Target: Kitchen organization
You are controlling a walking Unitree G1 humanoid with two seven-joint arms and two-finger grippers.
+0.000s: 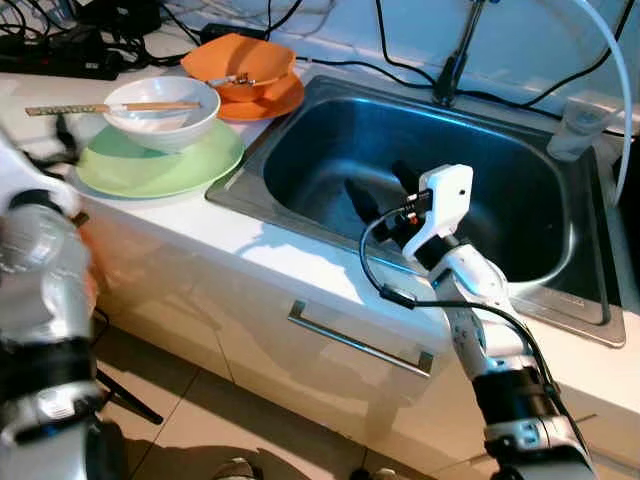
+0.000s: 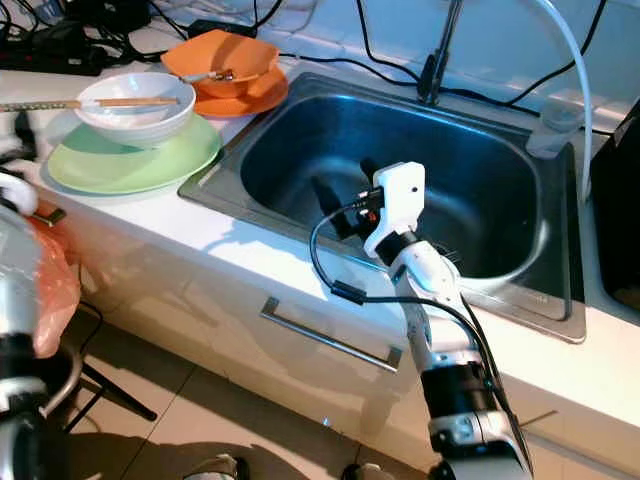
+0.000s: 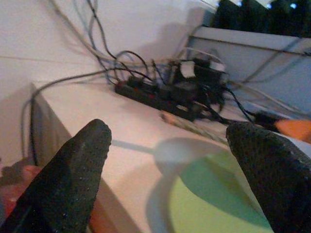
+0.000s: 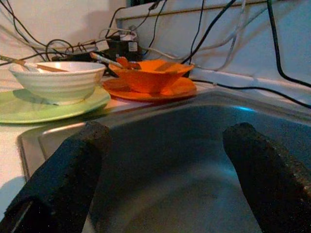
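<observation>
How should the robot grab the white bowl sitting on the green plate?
Probably by the white ceramic bowl's thin rim on the sink-facing side, one finger inside, one outside. The wooden chopsticks lie across the top, sticking out the left side, and the round green plate underneath blocks scooping.

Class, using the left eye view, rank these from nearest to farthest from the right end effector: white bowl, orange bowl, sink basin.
1. Sink basin: the right end effector, open, hangs over it.
2. Orange bowl: on the counter behind the sink's left corner.
3. White bowl: farther left, on the green plate.
</observation>
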